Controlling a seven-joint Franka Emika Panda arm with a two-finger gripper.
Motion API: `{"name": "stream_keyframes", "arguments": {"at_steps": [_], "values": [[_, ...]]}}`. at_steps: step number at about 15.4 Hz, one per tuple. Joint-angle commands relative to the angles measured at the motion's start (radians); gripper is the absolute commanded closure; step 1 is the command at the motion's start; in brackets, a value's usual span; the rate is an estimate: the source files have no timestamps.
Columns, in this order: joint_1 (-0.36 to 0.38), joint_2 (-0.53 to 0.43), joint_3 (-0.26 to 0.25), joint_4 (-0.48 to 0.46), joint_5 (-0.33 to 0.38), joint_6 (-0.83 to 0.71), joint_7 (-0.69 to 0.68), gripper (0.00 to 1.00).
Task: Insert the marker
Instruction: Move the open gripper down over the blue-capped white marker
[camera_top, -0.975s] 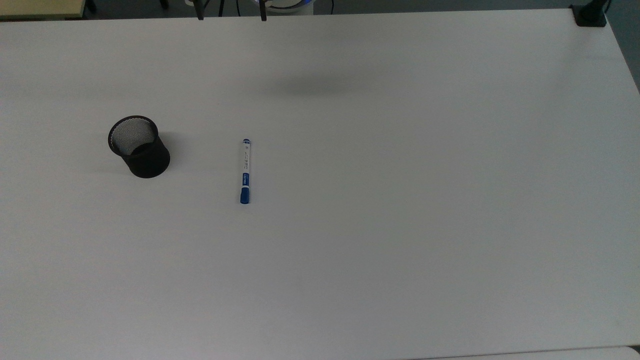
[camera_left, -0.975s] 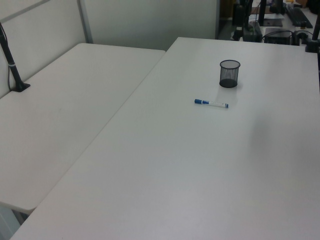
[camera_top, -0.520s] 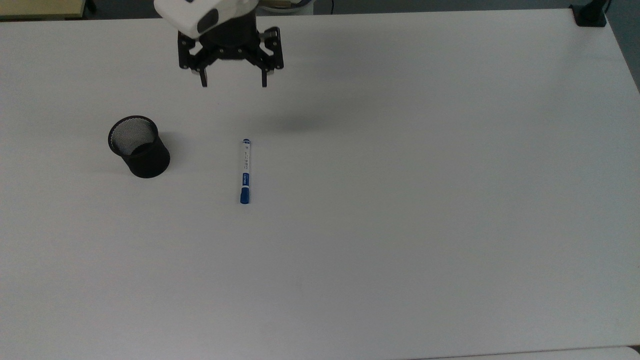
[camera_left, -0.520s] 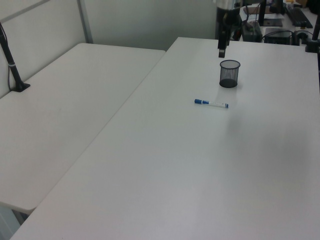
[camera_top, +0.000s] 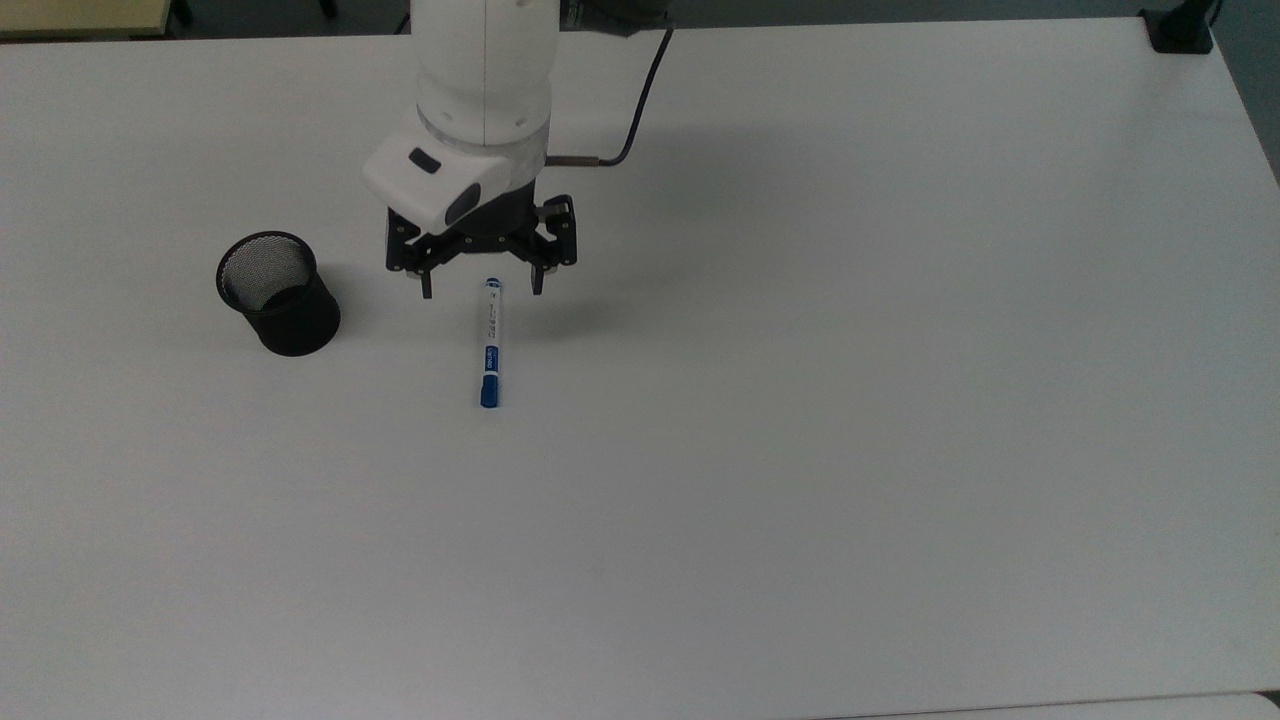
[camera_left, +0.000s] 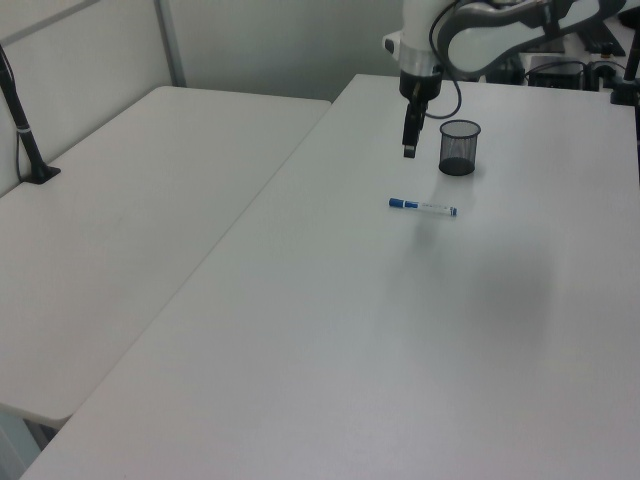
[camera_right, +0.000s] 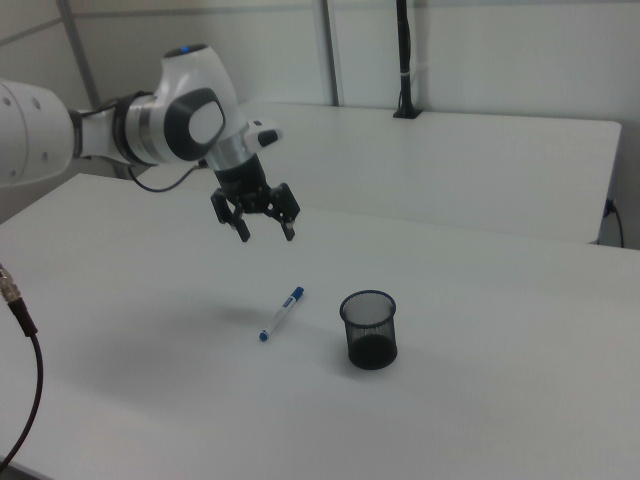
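Gripper (camera_top: 481, 292) open, above the table (camera_top: 800, 450), over the marker's (camera_top: 490, 342) white end; cup (camera_top: 278, 293) beside marker.

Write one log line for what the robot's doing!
gripper: open, above table | marker: flat on table, untouched | cup: upright

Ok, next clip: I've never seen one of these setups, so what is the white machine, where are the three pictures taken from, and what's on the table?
The white machine is a robot arm ending in a two-finger gripper, open and holding nothing. The top view looks down on the white table; the left and right views look across it from opposite sides. Two things are on the table: a marker, white with a blue cap, lying flat, and a black mesh cup, upright and apart from it. In the right view the gripper hangs in the air above the marker, touching nothing.
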Motion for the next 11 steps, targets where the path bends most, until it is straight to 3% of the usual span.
{"name": "stream_keyframes", "arguments": {"at_steps": [1, 3, 7, 8, 11], "values": [[0.003, 0.045, -0.012, -0.004, -0.027, 0.035, 0.017, 0.0], [0.001, 0.072, -0.012, -0.003, -0.05, 0.032, 0.015, 0.0], [0.004, 0.123, -0.01, -0.007, -0.061, 0.042, 0.021, 0.08], [0.007, 0.141, -0.01, -0.006, -0.06, 0.067, 0.037, 0.14], [0.003, 0.171, -0.01, -0.032, -0.058, 0.18, 0.187, 0.19]]}}
